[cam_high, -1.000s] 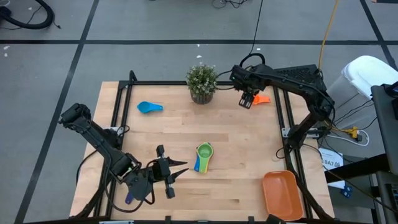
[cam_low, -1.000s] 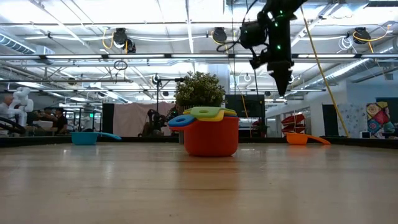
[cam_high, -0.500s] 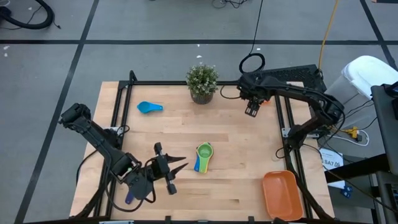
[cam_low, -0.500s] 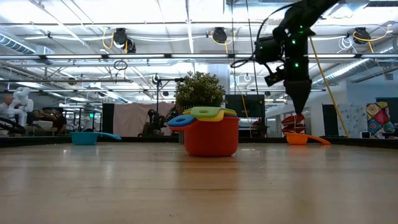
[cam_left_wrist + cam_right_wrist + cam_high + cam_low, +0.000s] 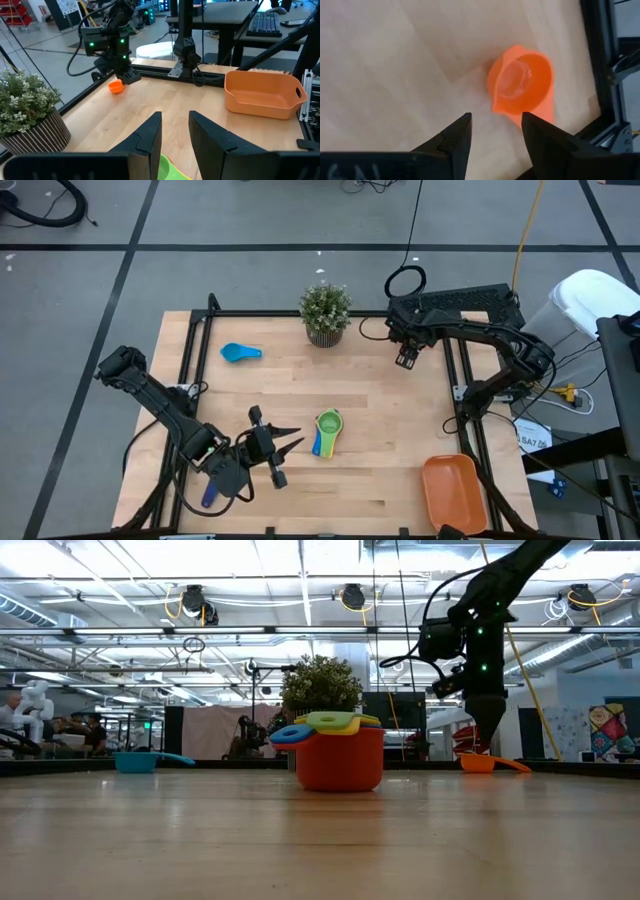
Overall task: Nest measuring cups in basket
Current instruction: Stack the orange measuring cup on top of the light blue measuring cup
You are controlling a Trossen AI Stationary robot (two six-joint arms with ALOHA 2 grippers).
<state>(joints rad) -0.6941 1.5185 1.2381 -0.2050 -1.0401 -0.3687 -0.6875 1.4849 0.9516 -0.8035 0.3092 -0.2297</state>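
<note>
Robotics lab: framed workbench, ceiling trusses

Light wood table carries a potted plant at the far edge, a light blue cup, a nested cup stack mid-table, an orange cup and the orange basket at a corner.

Legible text: almost none.

Only one marking could be partly read: a white paper sheet on the floor to the right of the table, beside the right arm's base, carried dark characters that looked like "BA7 06"; the reading was uncertain. A poster in the far room bore print too small to read. A few pale characters along the edge of the right wrist view were cut off and illegible. No readable marks on the cups, basket or arms.
</note>
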